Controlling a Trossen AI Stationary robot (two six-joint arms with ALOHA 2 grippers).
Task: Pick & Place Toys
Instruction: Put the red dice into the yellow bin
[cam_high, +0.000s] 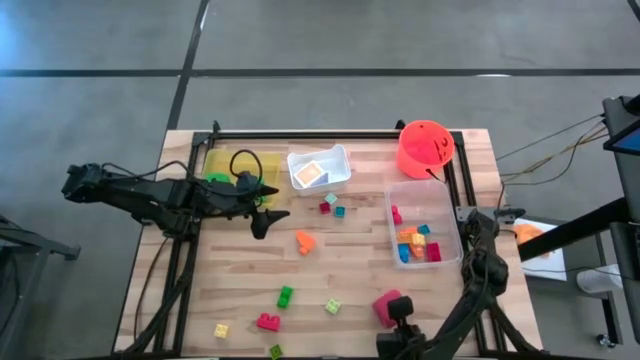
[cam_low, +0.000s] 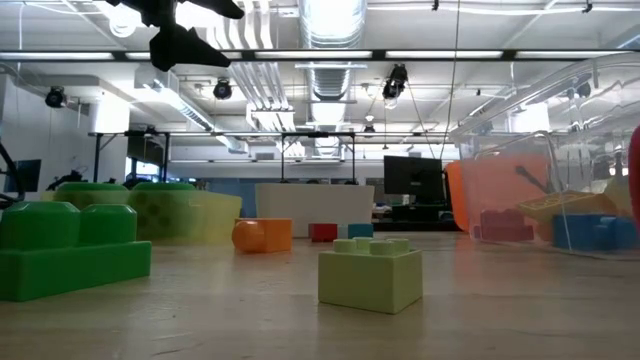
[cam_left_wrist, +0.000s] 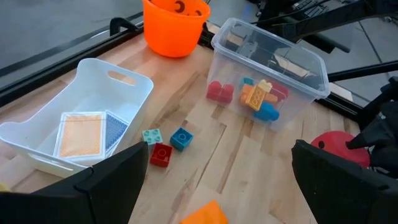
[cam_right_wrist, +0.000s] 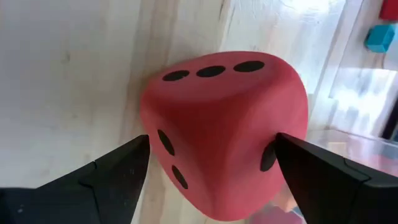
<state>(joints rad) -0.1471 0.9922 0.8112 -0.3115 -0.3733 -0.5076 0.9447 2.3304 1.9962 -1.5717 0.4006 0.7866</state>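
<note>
A pink-red dotted die (cam_right_wrist: 217, 118) sits on the wooden table near its front edge (cam_high: 388, 305). My right gripper (cam_right_wrist: 212, 140) hangs over it, pointing down, open, with one finger on each side of the die. My left gripper (cam_high: 265, 225) is open in the air over the table's left middle, behind and to the left of an orange brick (cam_high: 305, 241). Loose bricks lie on the wood: green (cam_high: 286, 295), red (cam_high: 268, 322), yellow (cam_high: 221, 329), light green (cam_high: 333, 307), and a red and teal group (cam_left_wrist: 165, 144).
At the back stand a yellow tray (cam_high: 225, 162), a white tray (cam_high: 340, 160) holding flat cards (cam_left_wrist: 84, 134), and a round orange bucket (cam_high: 425, 148). A clear tray (cam_high: 448, 215) with several bricks sits on the right. Black frame rails run along the table's sides.
</note>
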